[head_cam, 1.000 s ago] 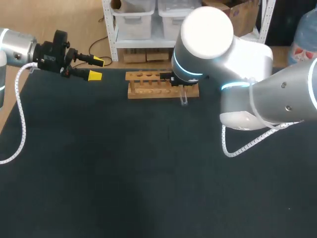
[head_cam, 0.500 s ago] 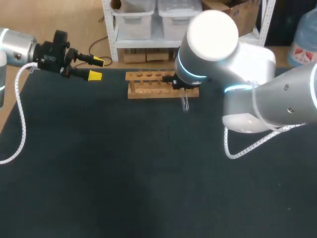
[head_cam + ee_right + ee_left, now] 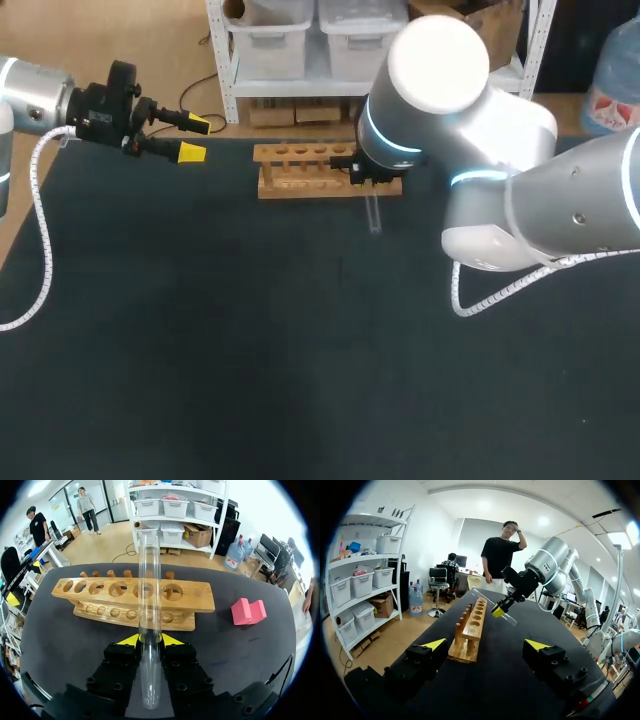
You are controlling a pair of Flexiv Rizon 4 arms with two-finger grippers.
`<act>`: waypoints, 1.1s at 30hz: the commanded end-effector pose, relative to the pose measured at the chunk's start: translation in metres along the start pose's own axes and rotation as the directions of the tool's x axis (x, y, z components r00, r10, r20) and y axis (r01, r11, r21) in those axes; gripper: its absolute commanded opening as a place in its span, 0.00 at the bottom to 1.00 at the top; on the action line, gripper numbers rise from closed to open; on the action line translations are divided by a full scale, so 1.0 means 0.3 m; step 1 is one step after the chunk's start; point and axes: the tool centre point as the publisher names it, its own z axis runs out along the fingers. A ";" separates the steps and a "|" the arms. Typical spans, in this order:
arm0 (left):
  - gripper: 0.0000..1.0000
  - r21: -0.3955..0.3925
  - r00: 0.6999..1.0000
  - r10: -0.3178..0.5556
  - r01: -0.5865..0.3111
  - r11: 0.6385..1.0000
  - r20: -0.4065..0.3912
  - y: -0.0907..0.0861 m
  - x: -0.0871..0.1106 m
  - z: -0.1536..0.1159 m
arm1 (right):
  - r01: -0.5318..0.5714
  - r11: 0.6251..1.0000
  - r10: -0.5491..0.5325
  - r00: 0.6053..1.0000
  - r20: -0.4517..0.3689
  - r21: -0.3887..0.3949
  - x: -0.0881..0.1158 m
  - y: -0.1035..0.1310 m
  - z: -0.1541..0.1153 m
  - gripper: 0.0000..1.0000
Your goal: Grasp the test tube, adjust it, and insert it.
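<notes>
A dark, matte table [image 3: 250, 350] fills the head view, and both of our arms come in over its far half. Near the far edge, about the middle, lies a wooden rack [image 3: 300, 170], long side toward us, with a row of round holes in its top board and smaller holes in the board beneath.

Our right arm [image 3: 480, 130] reaches in from the right. Its bulky wrist hangs over the right end of the rack, hiding that end and most of the gripper from above. The right wrist view shows the right gripper [image 3: 150, 639] closed narrow on the test tube [image 3: 149, 580], with a yellow tip pressing each side of the clear glass. The tube runs crosswise to the fingers, and the rack lies side on just ahead. From above, the tube pokes out from under the wrist over bare table, just in front of the rack's right end. In the left wrist view it is held clear of the table, slanted, close by the rack.

Our left arm [image 3: 30, 95] sits at the far left corner, well apart from the rack. The left gripper [image 3: 193, 138] is spread wide with nothing between its tips, which point toward the rack.

A pink block [image 3: 248, 611] lies on the table beside the rack's end, apart from it, seen only in the right wrist view
</notes>
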 end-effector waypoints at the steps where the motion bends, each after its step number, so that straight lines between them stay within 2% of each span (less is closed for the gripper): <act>1: 1.00 0.001 1.000 0.001 -0.001 1.000 0.000 0.001 0.002 0.000 | 0.004 1.000 -0.004 1.000 -0.011 -0.003 -0.005 0.002 0.017 0.00; 14: 1.00 0.001 1.000 0.001 -0.001 1.000 0.000 0.001 0.002 0.000 | 0.001 1.000 -0.002 1.000 -0.024 -0.007 0.011 0.003 0.019 0.00; 33: 1.00 0.001 1.000 0.001 -0.001 1.000 0.000 0.001 0.002 0.000 | -0.033 0.999 0.030 0.997 0.077 0.037 -0.024 -0.012 -0.192 0.00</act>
